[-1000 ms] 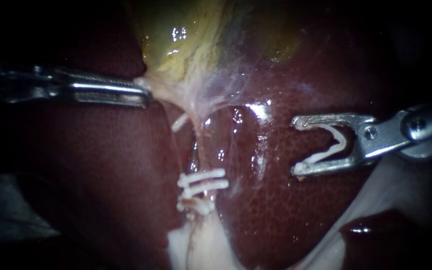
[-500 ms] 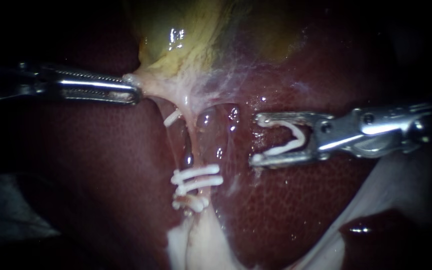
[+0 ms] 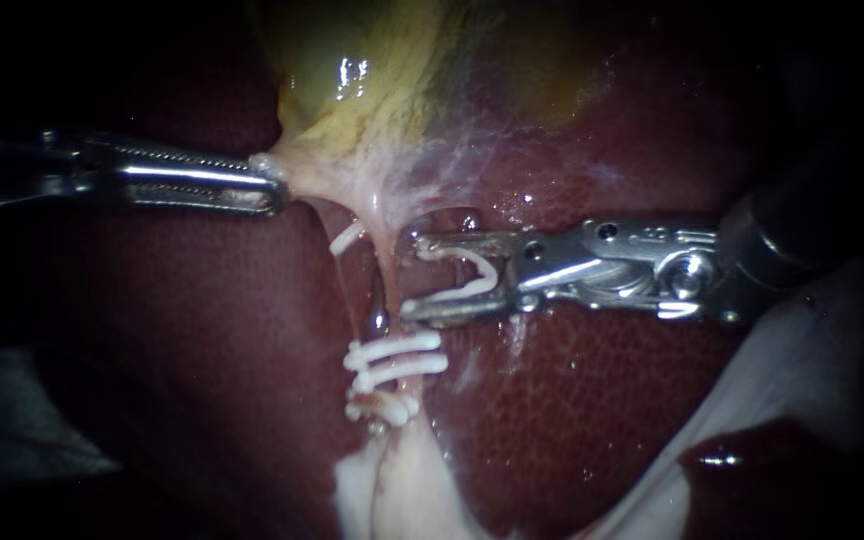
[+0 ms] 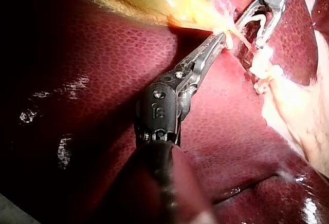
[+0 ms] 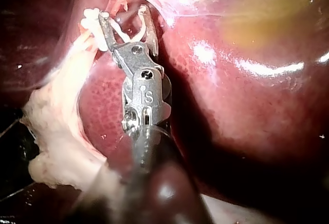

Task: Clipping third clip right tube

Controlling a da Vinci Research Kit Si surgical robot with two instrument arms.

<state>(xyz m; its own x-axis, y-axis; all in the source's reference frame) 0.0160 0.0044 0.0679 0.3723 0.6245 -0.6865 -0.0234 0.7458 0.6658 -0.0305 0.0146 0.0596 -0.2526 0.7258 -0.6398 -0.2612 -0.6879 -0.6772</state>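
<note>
While set clips (image 3: 397, 358) already cross the right tube (image 3: 385, 262), the third is not yet on. The new clip (image 3: 472, 285) sits unclosed, held in the spread jaws of the right instrument (image 3: 414, 278), its mouth just against the tube above them. The tube runs down from the gallbladder (image 3: 352, 110). The new clip lies square across it, pointing left. The left instrument (image 3: 270, 185) has its jaws clamped on the gallbladder's neck.

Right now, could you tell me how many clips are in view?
5. Three stacked on the tube: top clip, middle clip, indistinct bottom clip. A lone clip sits higher, near the left instrument gripping the gallbladder. An open clip rides in the right instrument. More may be hidden.
</note>
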